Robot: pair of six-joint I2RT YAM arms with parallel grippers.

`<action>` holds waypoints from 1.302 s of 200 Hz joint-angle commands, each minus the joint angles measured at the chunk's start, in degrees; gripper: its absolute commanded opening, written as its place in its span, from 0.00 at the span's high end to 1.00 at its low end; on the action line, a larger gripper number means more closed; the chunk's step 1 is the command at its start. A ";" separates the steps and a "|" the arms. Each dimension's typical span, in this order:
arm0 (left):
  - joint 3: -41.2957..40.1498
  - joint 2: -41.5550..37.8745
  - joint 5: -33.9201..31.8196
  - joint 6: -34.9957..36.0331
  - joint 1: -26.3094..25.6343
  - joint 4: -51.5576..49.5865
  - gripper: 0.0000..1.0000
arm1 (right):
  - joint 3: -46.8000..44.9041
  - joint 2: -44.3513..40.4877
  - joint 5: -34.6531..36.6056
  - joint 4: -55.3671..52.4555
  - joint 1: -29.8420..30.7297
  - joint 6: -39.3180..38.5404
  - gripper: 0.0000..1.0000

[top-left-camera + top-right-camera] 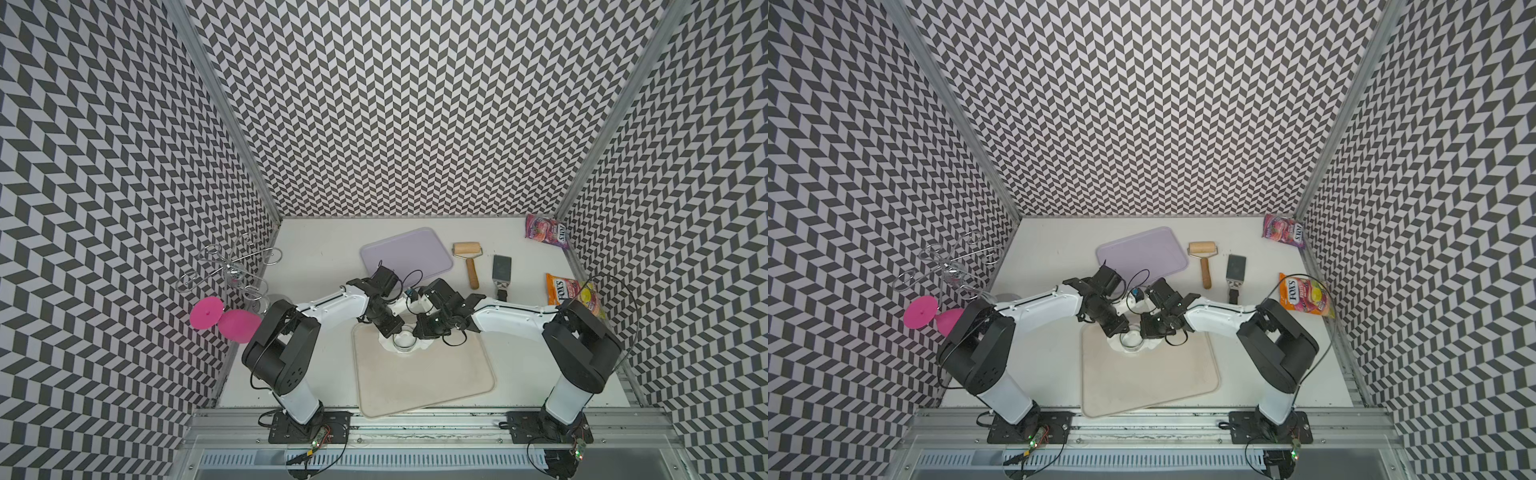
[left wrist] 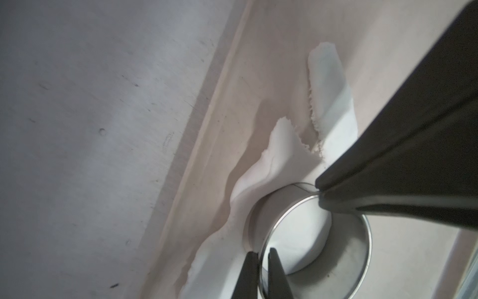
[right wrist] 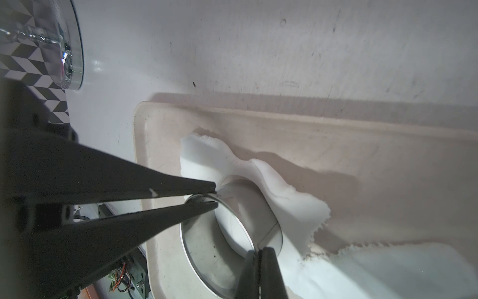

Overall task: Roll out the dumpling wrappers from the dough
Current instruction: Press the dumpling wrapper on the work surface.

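Note:
The dough (image 2: 284,152) (image 3: 284,196) is a thin white ragged-edged sheet at the far end of the beige mat (image 1: 424,386) (image 1: 1150,382). A metal ring cutter (image 1: 404,341) (image 1: 1133,341) (image 2: 346,259) (image 3: 207,246) stands on it. Inside the ring shows a round white dumpling wrapper (image 2: 302,233) (image 3: 232,227). My left gripper (image 1: 395,331) (image 2: 261,252) is shut on the ring's rim, one finger inside and one outside. My right gripper (image 1: 416,332) (image 3: 258,249) is shut on the opposite rim. In both top views the wrists hide most of the dough.
Behind the mat lie a lilac tray (image 1: 405,253), a wooden roller (image 1: 468,253) and a dark scraper (image 1: 501,270). Two candy bags (image 1: 546,230) (image 1: 573,293) sit at the right wall. A wire rack (image 1: 232,266) and pink pieces (image 1: 224,318) stand at the left.

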 commanded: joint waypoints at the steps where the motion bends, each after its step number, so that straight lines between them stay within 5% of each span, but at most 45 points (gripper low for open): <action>1: -7.79 10.11 -9.30 4.79 -3.95 -1.52 1.00 | -2.85 7.40 7.21 2.50 1.81 -6.83 1.00; 139: -0.38 4.90 -5.21 3.30 -3.88 -2.38 1.00 | 3.12 2.54 8.56 -1.38 3.70 -7.65 1.00; 209: 3.49 -0.03 -2.12 2.92 -2.76 -1.53 0.70 | 4.98 1.05 8.00 -2.61 4.01 -7.93 0.80; 260: 5.90 -5.14 3.48 4.90 0.84 -2.54 0.49 | 5.36 -0.45 6.92 -1.97 4.28 -7.49 0.78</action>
